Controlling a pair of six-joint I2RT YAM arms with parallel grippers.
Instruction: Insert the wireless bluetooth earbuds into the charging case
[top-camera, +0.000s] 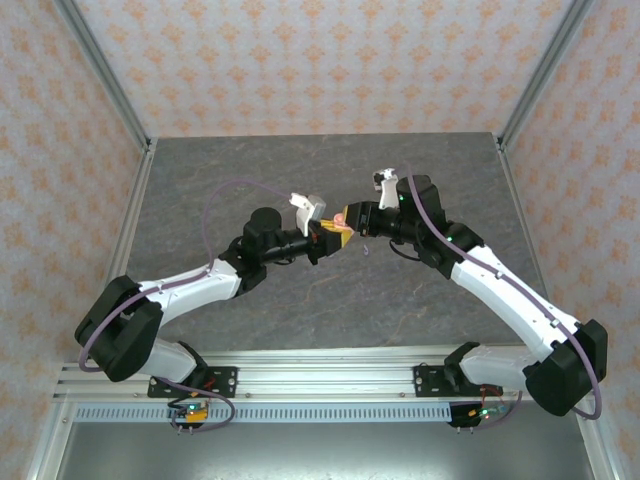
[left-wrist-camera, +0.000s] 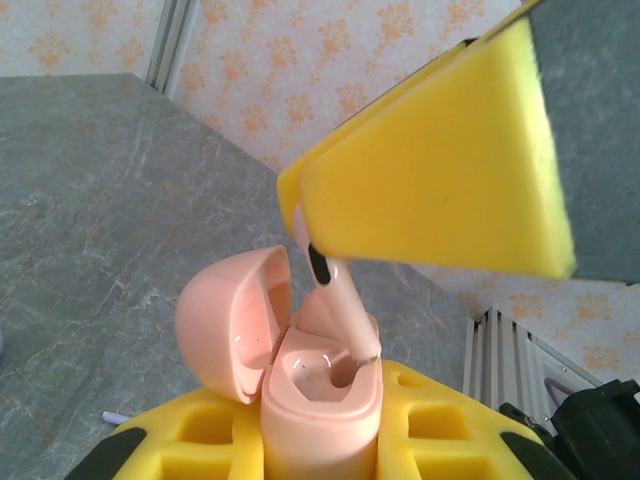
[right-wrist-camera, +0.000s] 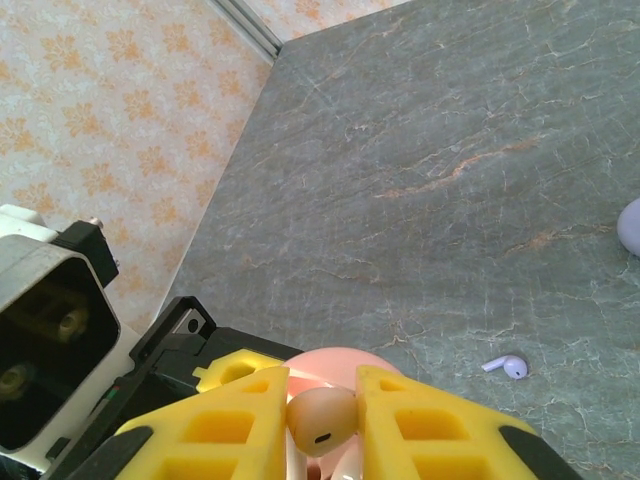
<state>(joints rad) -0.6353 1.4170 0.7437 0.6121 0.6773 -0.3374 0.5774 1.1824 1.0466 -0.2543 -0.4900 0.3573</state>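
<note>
The salmon-pink charging case (left-wrist-camera: 320, 400) stands upright with its lid (left-wrist-camera: 225, 320) swung open to the left. My left gripper (left-wrist-camera: 322, 435) is shut on the case body, one yellow pad on each side. A salmon-pink earbud (left-wrist-camera: 340, 310) is tilted above the case, its stem tip at the right rim, still outside the slot. My right gripper (right-wrist-camera: 322, 425) is shut on the head of that earbud (right-wrist-camera: 322, 418). The two grippers meet above the middle of the table, the left gripper (top-camera: 330, 240) below the right gripper (top-camera: 352, 220). A lilac earbud (right-wrist-camera: 507, 366) lies loose on the table.
The edge of a lilac round case (right-wrist-camera: 632, 225) shows at the right of the right wrist view. The grey marbled table (top-camera: 300, 170) is fenced by patterned walls and metal corner posts (top-camera: 100, 75). A small lilac piece (left-wrist-camera: 115, 416) lies on the table by the left pad.
</note>
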